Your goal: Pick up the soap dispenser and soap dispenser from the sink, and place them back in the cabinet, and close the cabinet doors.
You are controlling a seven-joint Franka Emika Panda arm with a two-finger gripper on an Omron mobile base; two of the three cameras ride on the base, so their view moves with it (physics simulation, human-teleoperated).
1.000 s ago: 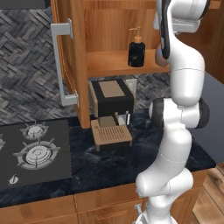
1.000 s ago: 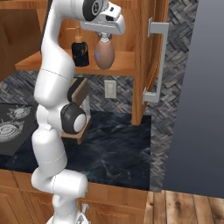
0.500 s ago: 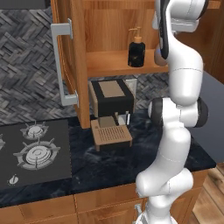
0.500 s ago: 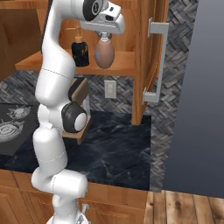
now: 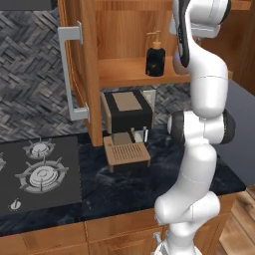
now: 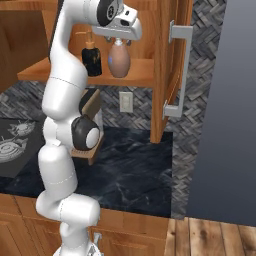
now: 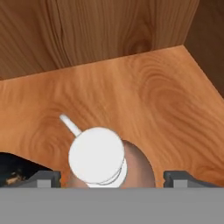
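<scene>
Left base view, hidden: the arm's white upper links cover the gripper and the right part of the cabinet (image 5: 119, 30) shelf; the peach-orange dispenser is partly hidden behind them, its left side showing.
Left base view, black soap dispenser (image 5: 155, 59): upright on the shelf, tan pump up, just left of the arm.
Left base view, left cabinet door (image 5: 79, 64): swung open, its grey bar handle facing the camera.
Left base view, below the shelf: a coffee machine (image 5: 126, 122) stands on the dark counter (image 5: 114, 189), with a gas hob (image 5: 37, 172) to its left.

Right base view, gripper (image 6: 119, 41): directly above the peach-orange soap dispenser (image 6: 119, 62); the finger tips are hard to separate from the hand's dark underside.
Right base view, peach-orange soap dispenser: upright on the shelf, right of the black bottle, the two near but apart.
Right base view, right cabinet door (image 6: 172, 70): open, edge-on, handle toward the right.
Right base view, cut off: the cabinet top leaves the frame.

Hand view, fingertips (image 7: 43, 178): set wide apart at the bottom corners, clear of the bottle.
Hand view, dispenser: seen from above, its white pump cap between the two tips, touching neither; the peach body shows around the cap, its near side cut off at the bottom.
Hand view, black corner: a dark shape at lower left, mostly cut off.
</scene>
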